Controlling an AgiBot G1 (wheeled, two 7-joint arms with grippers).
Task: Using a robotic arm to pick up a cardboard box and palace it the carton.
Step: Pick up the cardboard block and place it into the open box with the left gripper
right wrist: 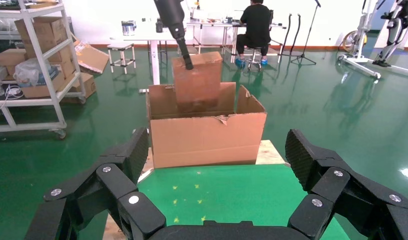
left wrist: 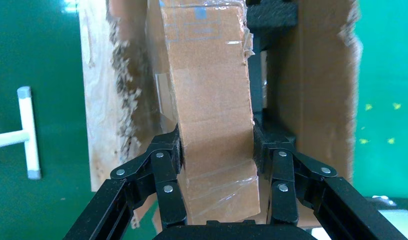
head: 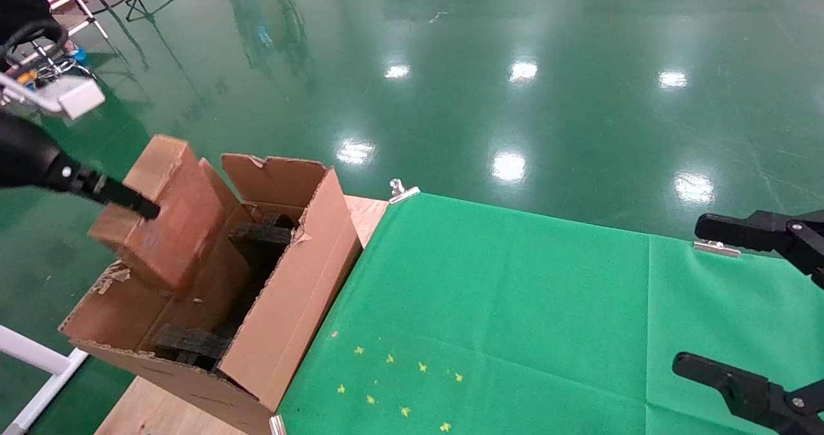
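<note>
The small tape-wrapped cardboard box (head: 174,219) hangs tilted over the far-left side of the carton (head: 290,293), its lower end down between the ragged flaps. My left gripper (head: 148,211) on the robotic arm (head: 29,155) is shut on it. In the left wrist view both pads press the sides of the cardboard box (left wrist: 214,100), with the left gripper (left wrist: 217,145) over the open carton (left wrist: 322,90). Black foam pieces (head: 261,234) lie inside. My right gripper (head: 692,293) stays open at the table's right edge, holding nothing. From the right gripper (right wrist: 217,137), the cardboard box (right wrist: 196,80) shows above the carton (right wrist: 207,140).
A green cloth (head: 515,306) covers the table, held by metal clips (head: 402,190). Small yellow marks (head: 399,377) dot it near the front. The carton stands on bare wood at the table's left end. A white frame (head: 38,358) stands on the floor at the left.
</note>
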